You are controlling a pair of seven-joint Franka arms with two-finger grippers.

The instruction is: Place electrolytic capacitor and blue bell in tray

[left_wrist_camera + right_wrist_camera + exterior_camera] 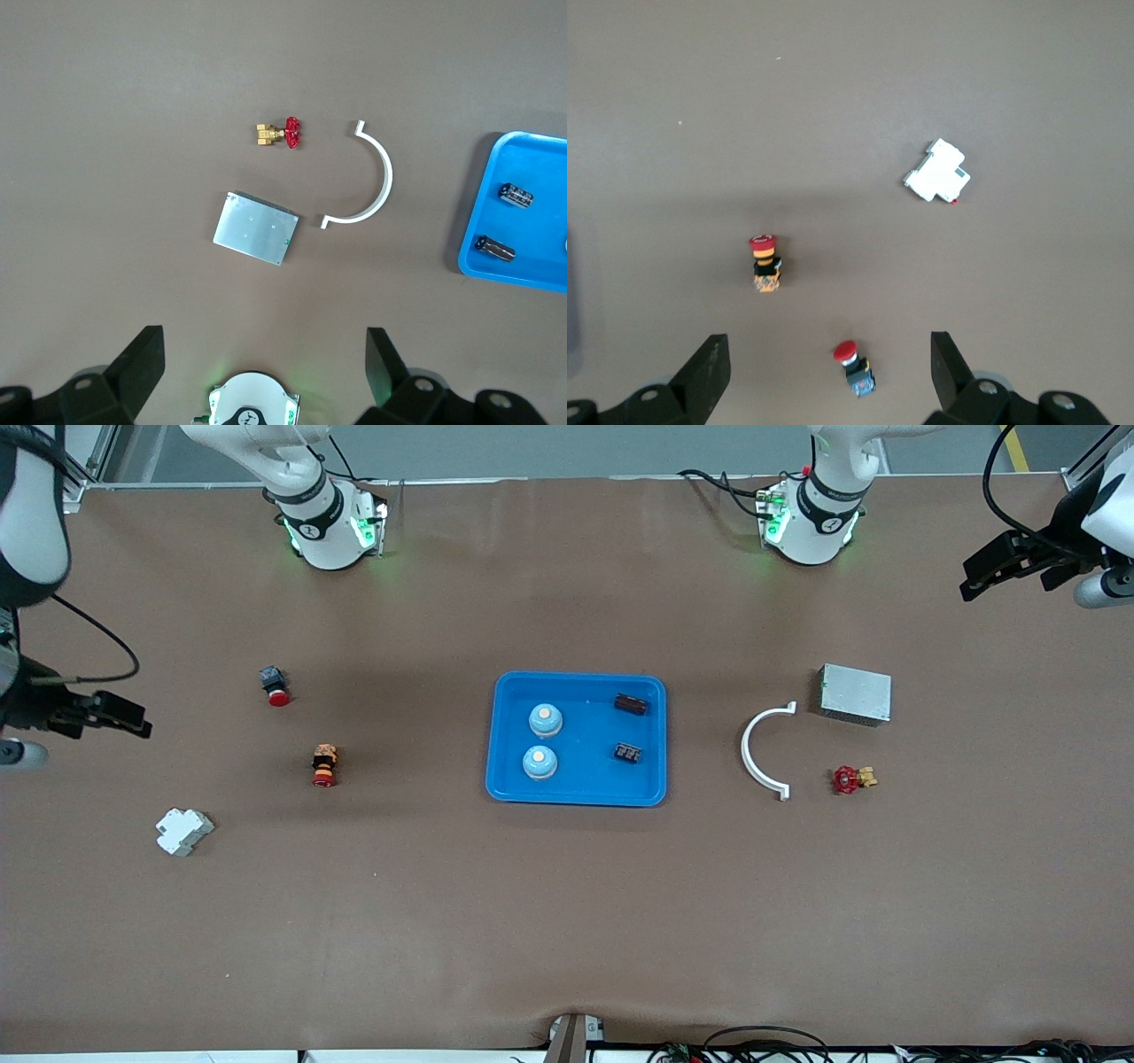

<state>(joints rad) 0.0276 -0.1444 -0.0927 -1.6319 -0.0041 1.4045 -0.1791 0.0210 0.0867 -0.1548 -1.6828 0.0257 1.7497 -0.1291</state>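
Lying in tray [505, 691]: bells [546, 720], capacitors [631, 704] | both jaws spread, empty, well apart from it.

Cut-offs and unreadable bits

Tray [514, 217] is sliced by the left wrist view's edge; only its corner with two dark capacitors [516, 195] shows, markings too small to read. Beside the tray, both arms run off the front view's sides, upper links unseen.
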